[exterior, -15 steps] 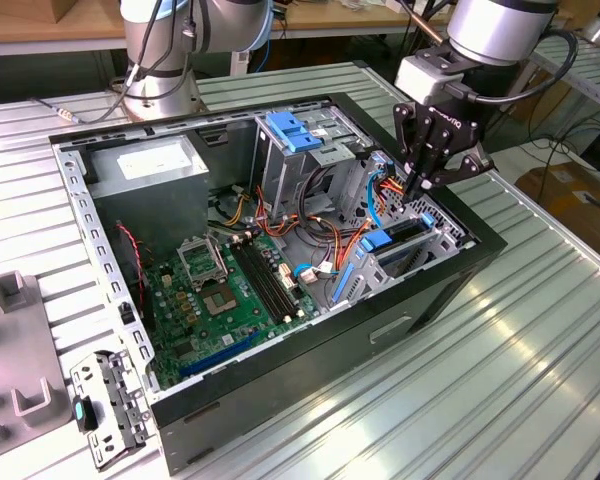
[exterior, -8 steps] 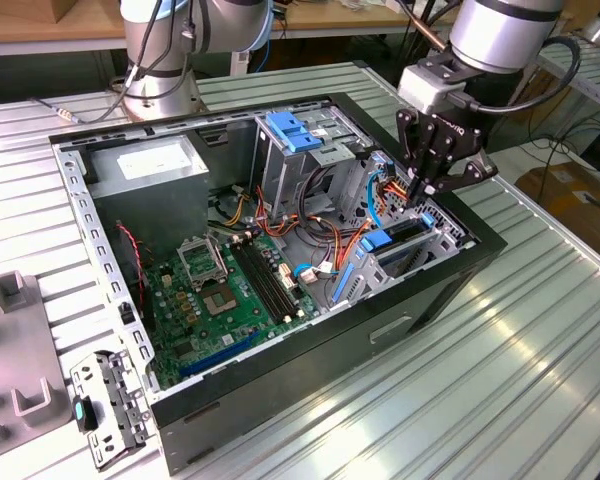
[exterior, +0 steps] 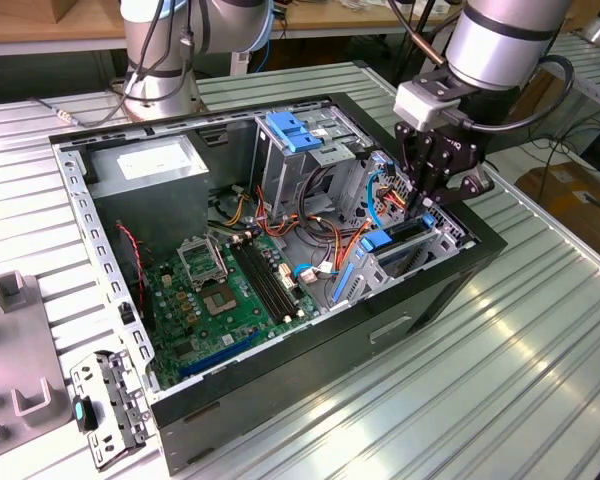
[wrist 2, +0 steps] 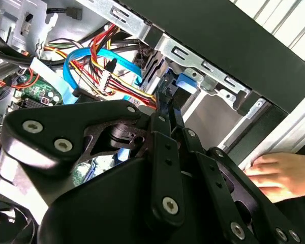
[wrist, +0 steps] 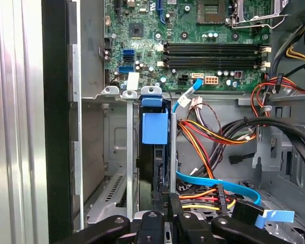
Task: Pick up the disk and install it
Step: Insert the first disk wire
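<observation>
The disk (exterior: 400,233) stands on edge in the drive bay at the end of the open computer case (exterior: 310,370) on the exterior view's right. In the first wrist view its dark body (wrist: 148,173) sits between the bay's metal walls, with a blue plastic tab (wrist: 155,127) at its far end. My gripper (exterior: 425,205) hangs straight over that bay. Its black fingers (wrist: 174,208) are drawn together at the disk's near edge, and most likely grip it between them. In the second wrist view the gripper (wrist 2: 165,101) points at the disk's blue rail end (wrist 2: 185,84).
Bundles of red, yellow and blue cables (wrist: 213,152) lie right beside the bay. The green motherboard (exterior: 230,290) and grey power supply (exterior: 145,165) fill the rest of the case. A blue caddy (exterior: 295,130) sits on the upper bay. A person's hand (wrist 2: 279,173) rests by the case's outer edge.
</observation>
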{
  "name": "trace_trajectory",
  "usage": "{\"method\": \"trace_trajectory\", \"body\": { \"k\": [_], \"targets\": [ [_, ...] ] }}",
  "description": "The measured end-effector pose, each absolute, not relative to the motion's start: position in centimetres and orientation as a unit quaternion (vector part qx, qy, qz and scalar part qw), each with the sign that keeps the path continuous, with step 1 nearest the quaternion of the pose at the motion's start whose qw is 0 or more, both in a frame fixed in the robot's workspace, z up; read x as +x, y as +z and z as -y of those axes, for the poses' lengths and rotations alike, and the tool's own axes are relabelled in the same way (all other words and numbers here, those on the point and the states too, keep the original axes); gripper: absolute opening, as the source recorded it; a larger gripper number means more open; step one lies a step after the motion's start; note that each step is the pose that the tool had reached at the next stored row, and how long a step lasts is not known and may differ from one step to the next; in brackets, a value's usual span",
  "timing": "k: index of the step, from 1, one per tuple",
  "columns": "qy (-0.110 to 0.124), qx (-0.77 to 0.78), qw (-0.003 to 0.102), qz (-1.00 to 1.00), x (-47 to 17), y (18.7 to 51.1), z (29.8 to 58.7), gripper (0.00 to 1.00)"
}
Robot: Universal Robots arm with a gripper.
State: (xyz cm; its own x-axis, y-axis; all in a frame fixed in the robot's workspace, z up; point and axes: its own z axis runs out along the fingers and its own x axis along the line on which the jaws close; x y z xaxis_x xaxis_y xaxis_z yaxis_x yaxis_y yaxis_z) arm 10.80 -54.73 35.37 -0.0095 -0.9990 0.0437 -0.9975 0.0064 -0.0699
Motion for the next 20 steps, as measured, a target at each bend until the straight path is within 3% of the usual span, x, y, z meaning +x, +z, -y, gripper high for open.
{"method": "trace_trajectory", "body": {
  "k": [20],
  "targets": [
    [-0.041,-0.695,0.008,-0.717,10.52,35.02,54.84,0.16]
  ]
}}
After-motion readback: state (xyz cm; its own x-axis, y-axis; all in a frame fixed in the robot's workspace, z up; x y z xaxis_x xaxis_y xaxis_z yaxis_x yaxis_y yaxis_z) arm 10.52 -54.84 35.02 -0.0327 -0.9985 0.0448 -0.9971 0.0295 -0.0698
